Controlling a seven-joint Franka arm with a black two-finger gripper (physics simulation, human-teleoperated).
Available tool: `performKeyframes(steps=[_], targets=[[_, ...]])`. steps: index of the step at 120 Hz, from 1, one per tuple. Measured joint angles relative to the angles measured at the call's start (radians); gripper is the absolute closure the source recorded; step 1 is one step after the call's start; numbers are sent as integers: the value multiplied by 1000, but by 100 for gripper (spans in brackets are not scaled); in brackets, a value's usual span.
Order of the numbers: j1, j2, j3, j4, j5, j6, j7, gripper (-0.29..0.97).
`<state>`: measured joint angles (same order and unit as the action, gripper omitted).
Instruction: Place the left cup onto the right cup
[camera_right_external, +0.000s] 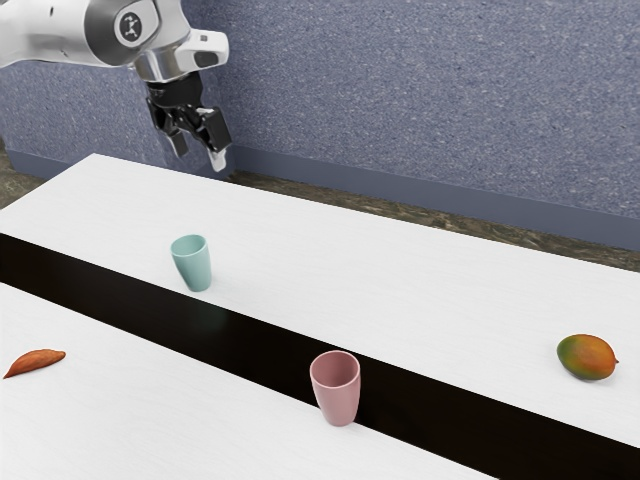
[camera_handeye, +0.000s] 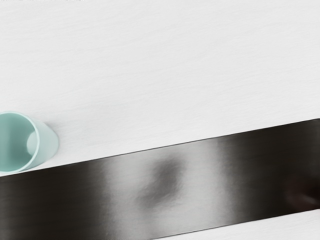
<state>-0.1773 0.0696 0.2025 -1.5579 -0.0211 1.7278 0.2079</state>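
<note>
A pale teal cup (camera_right_external: 191, 262) stands upright on the white table, just behind the black stripe (camera_right_external: 250, 345). A pink cup (camera_right_external: 335, 387) stands upright on the stripe, nearer the camera and toward the exterior view's right. My gripper (camera_right_external: 199, 153) hangs high above the table's far left part, well above and behind the teal cup, open with nothing between its fingers. From the wrist camera I look down into the teal cup (camera_handeye: 22, 142), which sits beside the stripe (camera_handeye: 175, 190).
A mango (camera_right_external: 586, 357) lies on the white table (camera_right_external: 400, 270) at the exterior view's right. A reddish sweet potato (camera_right_external: 34, 362) lies near the front left. A blue-grey wall (camera_right_external: 450, 90) runs behind the table.
</note>
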Motion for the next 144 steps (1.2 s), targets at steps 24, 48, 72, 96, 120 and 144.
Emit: performKeyframes(steps=[24, 48, 72, 96, 120, 144], targets=[[-1, 4, 0, 3, 3, 2, 0, 0], [8, 49, 7, 17, 1, 7, -1, 0], [92, 131, 38, 66, 2, 10, 1, 0], [154, 329, 86, 183, -34, 31, 28, 0], [191, 499, 80, 255, -90, 95, 59, 0], [205, 575, 77, 253, -127, 159, 82, 0]])
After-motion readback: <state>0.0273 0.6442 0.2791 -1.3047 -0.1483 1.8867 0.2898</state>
